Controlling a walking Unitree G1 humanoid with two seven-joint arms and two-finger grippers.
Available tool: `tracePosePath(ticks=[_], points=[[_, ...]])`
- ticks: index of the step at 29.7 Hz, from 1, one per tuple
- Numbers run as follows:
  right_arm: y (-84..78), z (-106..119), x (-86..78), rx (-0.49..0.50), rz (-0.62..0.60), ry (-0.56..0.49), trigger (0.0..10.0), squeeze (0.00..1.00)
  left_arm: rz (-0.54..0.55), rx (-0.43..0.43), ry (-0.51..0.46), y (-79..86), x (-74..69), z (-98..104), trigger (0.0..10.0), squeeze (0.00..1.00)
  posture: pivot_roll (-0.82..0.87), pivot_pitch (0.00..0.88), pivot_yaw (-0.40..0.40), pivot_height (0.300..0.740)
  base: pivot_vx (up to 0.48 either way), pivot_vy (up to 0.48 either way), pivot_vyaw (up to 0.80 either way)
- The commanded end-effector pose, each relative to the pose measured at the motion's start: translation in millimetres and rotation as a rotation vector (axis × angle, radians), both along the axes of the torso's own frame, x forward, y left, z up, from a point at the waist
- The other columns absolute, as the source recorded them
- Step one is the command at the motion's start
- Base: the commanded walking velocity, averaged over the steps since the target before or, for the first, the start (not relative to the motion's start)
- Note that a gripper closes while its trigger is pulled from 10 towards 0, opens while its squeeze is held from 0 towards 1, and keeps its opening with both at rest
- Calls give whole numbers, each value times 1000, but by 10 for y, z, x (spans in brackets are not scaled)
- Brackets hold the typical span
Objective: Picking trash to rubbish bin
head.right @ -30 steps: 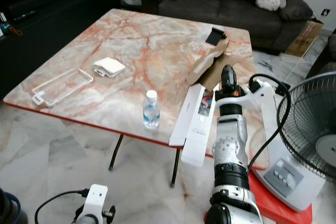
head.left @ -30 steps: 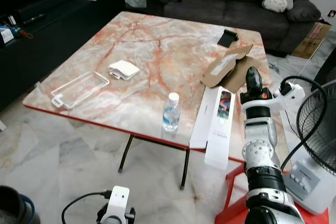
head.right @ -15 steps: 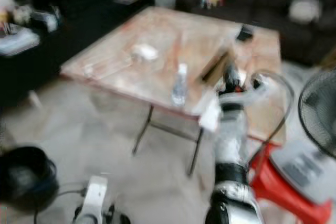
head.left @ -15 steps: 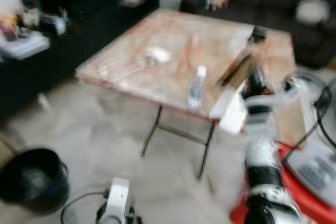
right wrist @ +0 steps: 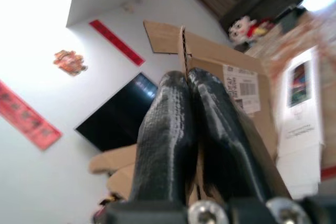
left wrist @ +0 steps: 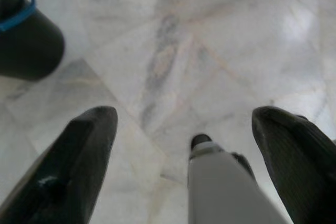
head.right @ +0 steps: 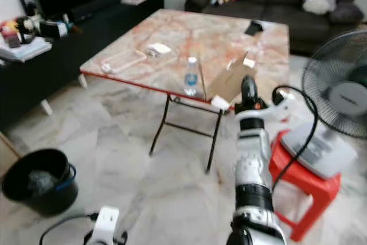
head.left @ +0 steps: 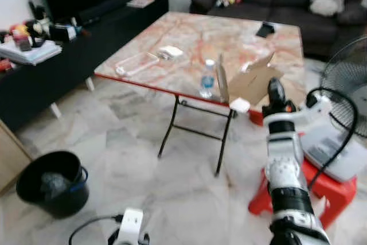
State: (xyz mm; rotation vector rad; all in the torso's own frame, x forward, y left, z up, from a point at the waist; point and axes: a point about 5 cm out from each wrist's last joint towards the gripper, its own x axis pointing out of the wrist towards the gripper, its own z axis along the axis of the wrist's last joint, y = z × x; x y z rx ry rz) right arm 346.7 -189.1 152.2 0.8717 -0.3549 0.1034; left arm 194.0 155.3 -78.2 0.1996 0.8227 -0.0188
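My right gripper [head.left: 274, 86] is shut on the edge of a brown cardboard box flap [head.left: 248, 78], held upright just off the near corner of the marble table [head.left: 189, 32]. In the right wrist view the fingers [right wrist: 173, 108] pinch the cardboard [right wrist: 220, 61], and a long white box [right wrist: 299, 108] lies against it. A white box end [head.left: 239, 105] shows at the cardboard's lower edge. The black rubbish bin [head.left: 50, 183] stands on the floor at the left with crumpled trash inside. My left gripper [left wrist: 184, 116] hangs open over the floor, the bin [left wrist: 21, 35] off to one side.
A water bottle [head.left: 207, 78], a clear plastic tray [head.left: 136, 63], a white packet [head.left: 170, 51] and a black item [head.left: 265, 29] lie on the table. A fan [head.left: 344, 78] sits on a red stool [head.left: 298, 190] at my right. A black TV bench [head.left: 69, 55] runs along the left.
The camera has pulled back from the table and the bin has come into view. The cardboard, which was already raised and folded, still stands raised in my right gripper.
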Motion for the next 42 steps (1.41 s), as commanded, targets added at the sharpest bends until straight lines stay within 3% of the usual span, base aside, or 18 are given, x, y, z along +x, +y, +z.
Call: tracePosePath(ticks=[1, 15, 19, 25, 27, 32, 34, 35, 36, 37, 42], points=[[35, 78, 27, 1, 8, -20, 10000, 0, 6, 4, 20, 6, -30, -20, 10000, 0, -65, 2, -60, 740, 0, 0, 0], [6, 67, -4, -13, 21, -25, 10000, 0, 3, 2, 22, 2, -34, -22, 10000, 0, -67, 15, -58, 740, 0, 0, 0], [-73, 12, -45, -43, 24, -14, 10000, 0, 3, 0, 22, -4, -35, -23, 10000, 0, -74, 23, -62, 740, 0, 0, 0], [-354, -269, -209, -127, -24, 87, 10000, 0, 0, -2, 25, -17, -48, -29, 10000, 0, -82, 22, -64, 740, 0, 0, 0], [-451, -398, -261, -155, -52, 148, 10000, 0, -4, -4, 27, -22, -52, -32, 10000, 0, -82, 22, -64, 740, 0, 0, 0], [-778, -949, -514, -233, -141, 437, 10000, 0, -12, -8, 34, -41, -57, -37, 10000, 0, -87, 14, -66, 740, 0, 0, 0], [-802, -1002, -547, -243, -147, 468, 10000, 0, -13, -8, 34, -42, -56, -36, 10000, 0, -87, 14, -66, 740, 0, 0, 0], [-865, -1197, -684, -268, -160, 575, 10000, 0, -14, -10, 34, -46, -55, -36, 10000, 0, -87, 9, -67, 740, 0, 0, 0], [-865, -1197, -684, -268, -160, 575, 10000, 0, -14, -10, 34, -46, -55, -36, 10000, 0, -87, 9, -67, 740, 0, 0, 0], [-888, -1349, -804, -288, -160, 658, 10000, 0, -14, -11, 33, -47, -52, -35, 10000, 0, -85, 6, -68, 740, 0, 0, 0], [-870, -1684, -1086, -396, -134, 875, 10000, 0, -19, -9, 36, -46, -54, -37, 10000, 0, -89, 0, -64, 740, 0, 0, 0]])
